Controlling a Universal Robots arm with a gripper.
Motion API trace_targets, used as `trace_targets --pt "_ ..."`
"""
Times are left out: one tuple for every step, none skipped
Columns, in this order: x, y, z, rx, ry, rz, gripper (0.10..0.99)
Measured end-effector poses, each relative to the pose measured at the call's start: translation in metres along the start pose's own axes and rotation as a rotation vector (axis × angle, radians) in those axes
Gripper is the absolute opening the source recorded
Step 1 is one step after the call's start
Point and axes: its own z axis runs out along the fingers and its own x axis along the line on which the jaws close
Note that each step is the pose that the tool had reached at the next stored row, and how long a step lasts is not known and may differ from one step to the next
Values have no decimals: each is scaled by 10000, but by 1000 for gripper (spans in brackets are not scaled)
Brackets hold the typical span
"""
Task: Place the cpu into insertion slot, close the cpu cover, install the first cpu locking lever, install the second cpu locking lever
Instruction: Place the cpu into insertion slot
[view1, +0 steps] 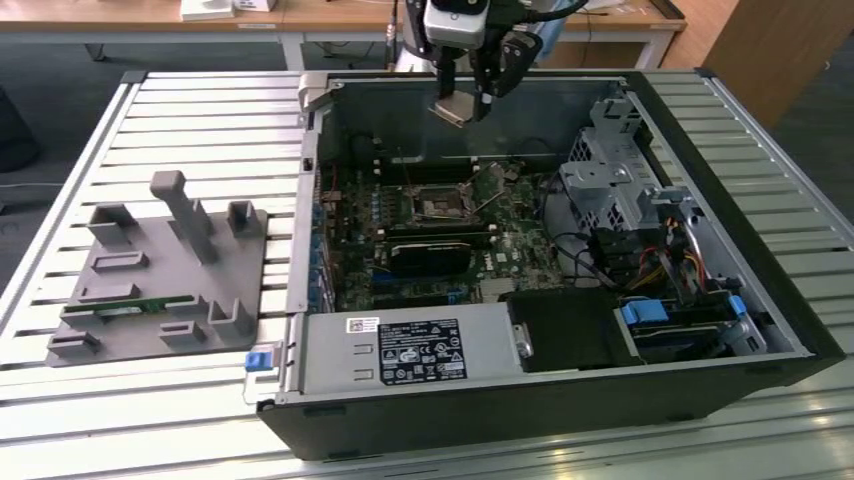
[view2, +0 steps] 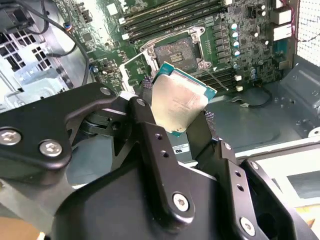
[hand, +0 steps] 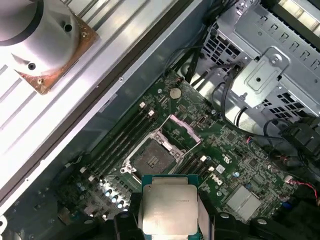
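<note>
Two jaws clamp cpu (hand: 167, 210), hiding edges; cpu cover (view2: 132, 65) apparently raised.

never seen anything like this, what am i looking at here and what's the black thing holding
A robot arm is working inside an opened computer case lying on a slatted table. The exterior view is taken from off the arm; both wrist views come from cameras riding on the arm, looking past its claw. The claw grips the cpu, a flat silvery chip, in the air above the green board. On that board the insertion slot is bare and the cpu cover stands open. A grey rack sits beside the case, on the exterior view's left.
</note>
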Motion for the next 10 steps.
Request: trace_targets --pt "0 0 0 -1 -7 71 525" --pt "0 0 0 -2 -13 141 525" --pt "0 0 0 -3 -19 212 525" --pt "0 0 1 -5 -25 280 525" --pt "0 0 1 -7 -31 349 525" --pt "0 0 1 -6 -40 427 525" --pt "0 0 2 -6 -49 513 525" --pt "0 0 3 -7 -58 604 525" --pt "0 -1 5 -9 -67 706 525" --pt "0 -1 6 -11 -77 812 525"
